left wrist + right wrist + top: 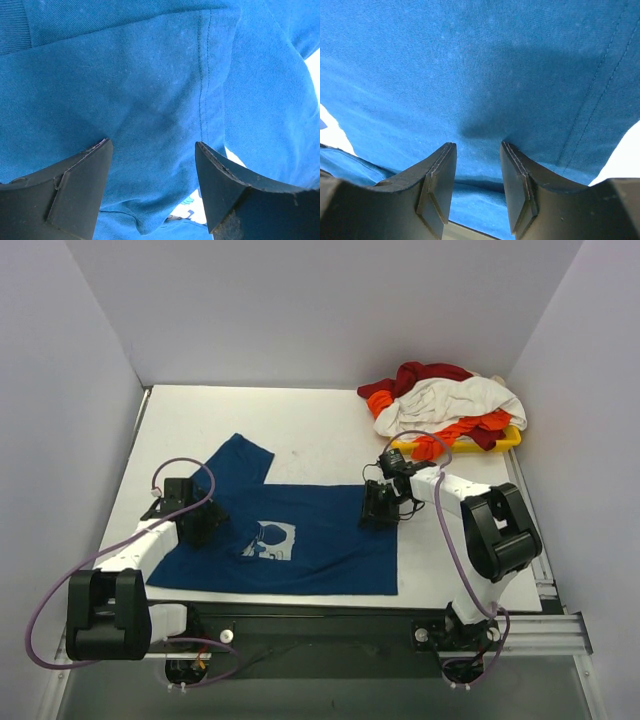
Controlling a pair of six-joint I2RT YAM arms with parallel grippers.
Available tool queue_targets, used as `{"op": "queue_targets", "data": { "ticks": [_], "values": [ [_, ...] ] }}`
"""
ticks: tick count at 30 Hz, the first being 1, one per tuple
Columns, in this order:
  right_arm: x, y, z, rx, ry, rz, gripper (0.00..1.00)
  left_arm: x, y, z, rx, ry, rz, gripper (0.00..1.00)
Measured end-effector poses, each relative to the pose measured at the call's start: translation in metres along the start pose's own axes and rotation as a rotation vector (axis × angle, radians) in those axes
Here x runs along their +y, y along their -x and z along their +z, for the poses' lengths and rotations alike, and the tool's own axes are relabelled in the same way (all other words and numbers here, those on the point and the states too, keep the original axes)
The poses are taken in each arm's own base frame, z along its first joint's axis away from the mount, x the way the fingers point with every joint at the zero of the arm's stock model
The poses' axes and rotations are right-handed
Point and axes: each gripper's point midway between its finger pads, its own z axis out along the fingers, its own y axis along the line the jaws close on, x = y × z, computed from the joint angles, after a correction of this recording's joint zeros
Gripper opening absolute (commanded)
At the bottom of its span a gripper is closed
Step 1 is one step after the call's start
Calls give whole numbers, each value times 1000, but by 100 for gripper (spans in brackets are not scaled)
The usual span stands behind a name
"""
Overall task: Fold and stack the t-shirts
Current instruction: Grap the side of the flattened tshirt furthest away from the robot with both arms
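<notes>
the blue t-shirt (330,540) is matt stitched cloth, the yellow tray (512,439) glossy plastic.

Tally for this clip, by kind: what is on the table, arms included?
Blue t-shirt, spread flat: 1
Heap of dark red, white and orange garments, number unclear: 1
Yellow tray: 1
Robot arms (left gripper, right gripper): 2
Total: 5

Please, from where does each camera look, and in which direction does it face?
Top external: fixed high behind the robot, looking down over the table; the left arm and right arm show, bases at the bottom.
Left wrist: on the left arm, facing down, close to the blue t-shirt; the fingers of the left gripper show.
Right wrist: on the right arm, close above the same shirt; the fingers of the right gripper show.
Shared: all three show the blue t-shirt.
</notes>
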Motion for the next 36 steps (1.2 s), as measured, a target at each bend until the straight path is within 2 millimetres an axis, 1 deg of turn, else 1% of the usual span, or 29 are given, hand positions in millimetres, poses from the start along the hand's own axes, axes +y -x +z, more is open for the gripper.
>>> {"op": "queue_targets", "data": {
  "ticks": [6,9,11,13,14,16,21,24,26,30,33,36],
  "values": [
    [-5,-11,-3,27,-25,2,42,8,-1,-4,-4,29,24,78],
    [-13,-17,-8,39,-62,3,42,13,-1,-9,-12,47,43,79],
    [-18,-19,-12,40,-89,1,42,13,2,-14,-30,50,61,79],
    [-24,-16,-19,24,-107,-5,43,9,8,-20,-54,43,83,79],
    [-27,-12,-24,13,-111,-3,43,6,12,-22,-66,35,92,79],
    [-32,4,-34,-26,-118,10,42,-2,20,-25,-91,19,115,79],
    [-57,64,-61,-175,-165,50,39,-25,36,-33,-138,-26,182,78],
    [-66,93,-69,-238,-207,36,37,-38,44,-33,-147,-41,216,78],
    [-68,106,-65,-251,-223,16,36,-44,48,-31,-151,-46,235,78],
    [-74,117,-47,-229,-251,-3,35,-51,52,-29,-154,-54,259,78],
    [-79,118,-33,-203,-264,-2,34,-54,53,-28,-155,-61,273,78],
    [-84,114,-21,-169,-276,3,34,-58,55,-27,-155,-62,281,78]
  ]
}}
